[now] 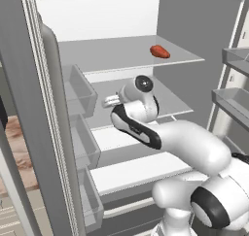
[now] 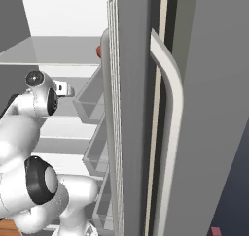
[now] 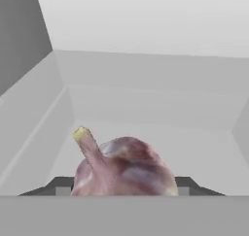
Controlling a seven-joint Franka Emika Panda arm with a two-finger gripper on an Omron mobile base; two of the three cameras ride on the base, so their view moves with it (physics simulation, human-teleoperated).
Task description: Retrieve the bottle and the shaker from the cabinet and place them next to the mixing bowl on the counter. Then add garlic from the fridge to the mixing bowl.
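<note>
White inner walls and grey shelves of the open fridge (image 1: 121, 53) surround the arm, which reaches in over a middle shelf. Seen from the hand, the garlic (image 3: 124, 169) sits right between the gripper (image 3: 121, 187) tips, its stem leaning up and to the left, with dark finger tips (image 3: 61, 185) showing at either flank of the bulb; the jaws look drawn in against it, so I judge it pinched, though whether it rests on the shelf or hangs clear I cannot tell. To do this step well, the hand should keep its squeeze even on the lumpy bulb, rise just enough to clear the shelf, and back straight out along the way it points, minding the shelf above and the clear door bins (image 1: 80, 92) on the left before the base turns toward the mixing bowl. From the left base camera come the wider surroundings: an orange-red vegetable (image 1: 160, 51) lying on the upper shelf, well apart from the hand, and a strip of counter (image 1: 19, 157) past the door. From the right base camera the fridge door's edge and its long handle (image 2: 170, 113) stand close by the arm, a hint to pull back carefully
</note>
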